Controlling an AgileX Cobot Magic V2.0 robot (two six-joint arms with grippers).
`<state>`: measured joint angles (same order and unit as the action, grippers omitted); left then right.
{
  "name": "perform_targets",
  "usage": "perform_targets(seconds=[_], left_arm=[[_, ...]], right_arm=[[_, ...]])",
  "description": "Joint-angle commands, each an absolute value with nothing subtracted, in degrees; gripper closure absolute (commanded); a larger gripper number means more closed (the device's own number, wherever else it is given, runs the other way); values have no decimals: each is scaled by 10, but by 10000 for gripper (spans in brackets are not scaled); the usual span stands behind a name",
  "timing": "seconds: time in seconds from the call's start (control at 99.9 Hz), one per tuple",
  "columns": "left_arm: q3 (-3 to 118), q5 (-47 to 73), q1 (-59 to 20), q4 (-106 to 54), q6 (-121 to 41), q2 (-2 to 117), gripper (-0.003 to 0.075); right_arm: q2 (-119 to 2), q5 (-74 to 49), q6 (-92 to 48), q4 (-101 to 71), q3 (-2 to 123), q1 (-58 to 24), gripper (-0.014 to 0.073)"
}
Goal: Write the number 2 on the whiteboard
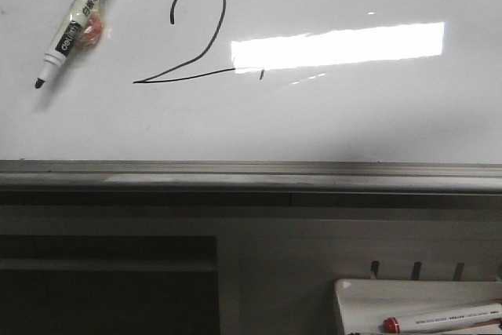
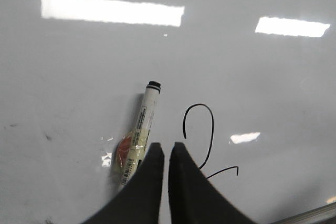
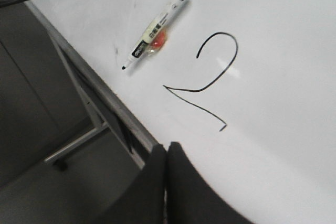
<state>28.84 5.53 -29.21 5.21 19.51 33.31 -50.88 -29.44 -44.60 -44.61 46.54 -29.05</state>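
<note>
A thin black number 2 [image 1: 224, 7] is drawn on the glossy whiteboard [image 1: 353, 115], its base line running into a bright light reflection. Left of it an uncapped black-tipped marker [image 1: 77, 25] lies flat on the board, with an orange blob taped to its barrel. In the left wrist view my left gripper [image 2: 168, 148] hovers over the board, shut and holding nothing, with the marker [image 2: 144, 124] on one side and the number 2 [image 2: 212, 129] on the other. My right gripper [image 3: 167, 149] is shut and empty near the board's edge, away from the number 2 [image 3: 195, 105] and the marker [image 3: 156, 30].
A grey metal edge strip [image 1: 251, 170] runs along the board's near side. Below it at the right, a small white tray [image 1: 369, 296] holds a red-capped marker [image 1: 443, 319]. A dark recess lies at the lower left.
</note>
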Motion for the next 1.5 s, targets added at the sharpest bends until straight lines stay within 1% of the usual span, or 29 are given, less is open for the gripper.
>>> perform_targets(seconds=[0.0, 0.19, 0.33, 0.47, 0.661, 1.331, 1.401, 1.491], left_arm=[[279, 20, -291, 73, 195, 276, 741], [207, 33, -291, 146, 195, 138, 741], [185, 79, -291, 153, 195, 61, 741], [183, 113, -291, 157, 195, 33, 741], [182, 113, -291, 151, 195, 33, 741], [182, 112, -285, 154, 192, 30, 741], [182, 116, -267, 129, 146, 30, 741], [182, 116, -228, 70, 38, 29, 741]], right_arm=[[-439, -221, -473, -456, 431, -287, 655], [-286, -138, -484, -456, 304, -287, 655], [-200, -136, -484, -456, 239, -287, 655], [-156, -150, -484, -473, 200, -287, 655], [-148, -184, -484, -497, 179, -287, 655], [-148, -184, -484, -497, 176, -287, 655], [-148, -184, -484, -497, 176, -287, 655], [-148, -184, -484, -497, 176, -287, 655]])
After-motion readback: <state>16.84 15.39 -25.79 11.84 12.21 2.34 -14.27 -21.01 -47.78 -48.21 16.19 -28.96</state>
